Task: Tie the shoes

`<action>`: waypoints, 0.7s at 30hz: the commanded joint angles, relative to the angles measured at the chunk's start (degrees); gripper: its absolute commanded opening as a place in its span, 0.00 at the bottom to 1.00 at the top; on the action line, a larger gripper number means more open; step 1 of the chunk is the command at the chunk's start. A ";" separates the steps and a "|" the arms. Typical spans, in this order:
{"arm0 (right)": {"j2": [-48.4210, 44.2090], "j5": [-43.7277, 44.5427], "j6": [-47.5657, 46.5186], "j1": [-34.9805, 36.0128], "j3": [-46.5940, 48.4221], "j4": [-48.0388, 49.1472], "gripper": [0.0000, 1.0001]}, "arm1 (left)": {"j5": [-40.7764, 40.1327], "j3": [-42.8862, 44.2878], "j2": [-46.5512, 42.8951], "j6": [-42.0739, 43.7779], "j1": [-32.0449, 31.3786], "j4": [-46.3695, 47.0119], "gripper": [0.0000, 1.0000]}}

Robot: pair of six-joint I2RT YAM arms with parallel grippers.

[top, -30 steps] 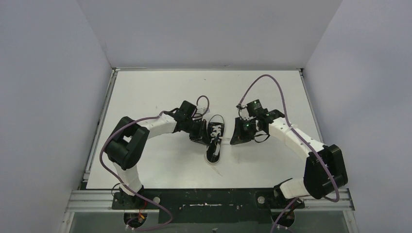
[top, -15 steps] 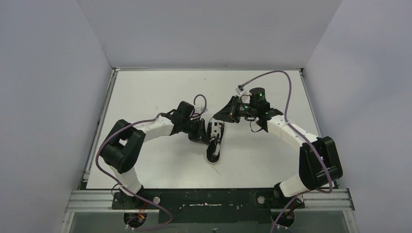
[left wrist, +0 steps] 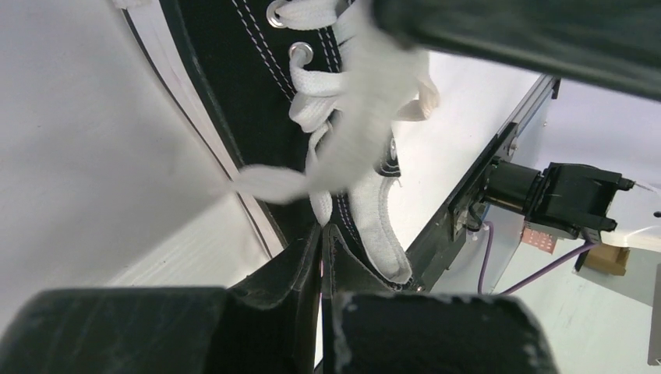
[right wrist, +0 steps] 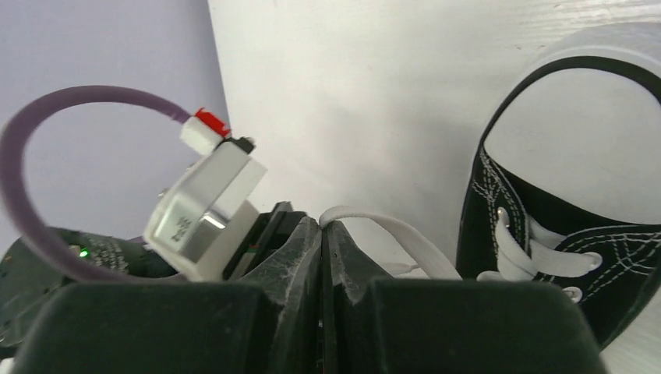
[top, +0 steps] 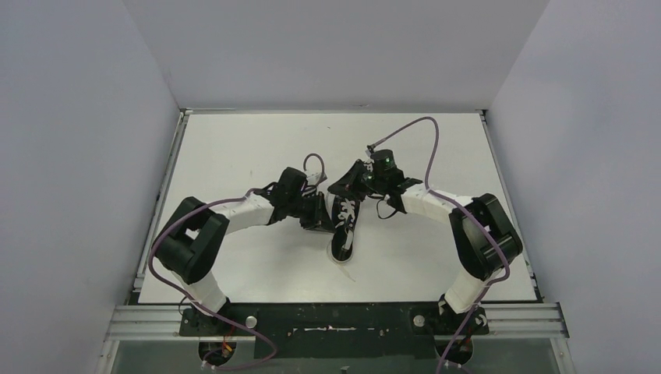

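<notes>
The black sneaker (top: 345, 230) with white laces lies mid-table, its black toe toward me. My left gripper (top: 324, 215) is at the shoe's left side, shut on a white lace (left wrist: 269, 181) that its tips (left wrist: 322, 227) pinch next to the shoe (left wrist: 242, 93). My right gripper (top: 344, 189) is at the shoe's far end, above the heel opening, shut on the other lace end (right wrist: 394, 234), which runs from its tips (right wrist: 323, 223) back to the shoe (right wrist: 561, 226). The laces are bunched loosely over the eyelets.
The white table (top: 249, 148) is walled by grey panels on three sides. The left arm's wrist camera (right wrist: 204, 209) and purple cable (right wrist: 93, 97) sit close to my right gripper. A black rail (top: 335, 319) runs along the near edge.
My right gripper has swung from the shoe's right side up and leftward across to its far end, carrying a lace. The left gripper has stayed nearly still at the shoe's left side.
</notes>
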 commanded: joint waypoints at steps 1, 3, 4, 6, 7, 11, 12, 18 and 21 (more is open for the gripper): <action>0.31 4.81 -4.97 0.93 3.86 -1.03 0.00 | -0.78 -0.73 -4.18 -0.57 0.31 4.60 0.00; 1.14 4.00 -5.75 1.07 4.03 -1.88 0.00 | -0.96 -0.86 -4.52 -0.41 0.27 4.51 0.00; 0.93 4.01 -5.99 1.18 3.61 -1.84 0.00 | -1.05 -0.91 -4.64 -0.39 0.23 4.58 0.00; 0.48 3.59 -6.24 1.20 3.03 -1.74 0.00 | -1.27 -0.78 -4.76 -0.39 0.22 4.61 0.00; 0.28 3.32 -6.70 1.18 3.24 -2.38 0.00 | -1.36 -0.57 -4.72 -0.39 0.22 4.51 0.00; 0.41 2.31 -10.70 1.33 6.01 -7.28 0.00 | -2.00 0.75 -5.03 0.43 0.22 3.23 0.00; 0.37 1.92 -11.30 1.37 6.59 -8.11 0.00 | -2.02 1.15 -4.95 0.60 0.22 3.00 0.00; -1.97 0.14 -13.38 0.56 6.88 -9.73 0.00 | -1.55 3.38 -3.99 1.12 0.22 2.70 0.00; -3.96 -4.76 -15.21 -1.95 7.11 -11.96 0.00 | -1.26 3.62 -4.07 1.51 0.35 0.93 0.00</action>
